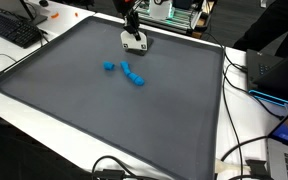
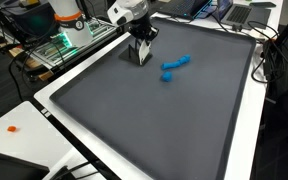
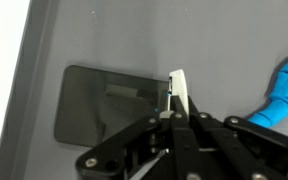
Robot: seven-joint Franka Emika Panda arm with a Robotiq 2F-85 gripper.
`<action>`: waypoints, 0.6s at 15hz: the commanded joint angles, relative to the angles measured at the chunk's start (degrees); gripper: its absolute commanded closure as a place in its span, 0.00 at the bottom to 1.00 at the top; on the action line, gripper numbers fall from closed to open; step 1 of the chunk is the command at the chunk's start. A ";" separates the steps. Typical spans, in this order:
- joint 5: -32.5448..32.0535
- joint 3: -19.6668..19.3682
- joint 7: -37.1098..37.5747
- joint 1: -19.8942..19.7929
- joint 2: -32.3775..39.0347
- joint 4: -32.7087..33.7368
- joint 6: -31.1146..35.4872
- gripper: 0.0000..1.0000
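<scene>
black hand [image 3: 179, 104] fills the bottom of the wrist view, fingers pressed together. a thin white edge shows at the tips, part of something held. the hand stands low over a grey mat [image 1: 84, 120], near one edge. blue blocks [image 1: 134, 76] lie near it, untouched, toward the mat's middle.

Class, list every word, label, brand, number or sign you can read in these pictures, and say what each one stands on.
No text can be read in any view.
Keyboard: key markings too small and blurred to read.
Blue pieces: no print visible.
Gripper: no label visible.
Grey mat: plain, no markings.
</scene>
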 commanded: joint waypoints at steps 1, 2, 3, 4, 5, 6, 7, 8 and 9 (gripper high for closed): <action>2.69 0.50 -0.63 0.15 -1.01 -1.84 2.07 0.99; 2.53 0.55 -0.37 0.21 -0.90 -1.87 2.48 0.99; 2.36 0.57 -0.11 0.21 -0.77 -1.89 2.62 0.99; 2.26 0.61 0.03 0.23 -0.73 -1.99 3.04 0.99; 2.17 0.63 0.17 0.23 -0.64 -2.08 3.21 0.99; 2.04 0.65 0.32 0.22 -0.56 -2.20 3.41 0.99; 1.75 0.65 0.68 0.24 -0.49 -2.39 3.77 0.99; 1.82 0.66 0.76 0.24 -0.46 -2.58 3.98 0.99; 1.75 0.67 0.86 0.24 -0.44 -2.72 4.08 0.99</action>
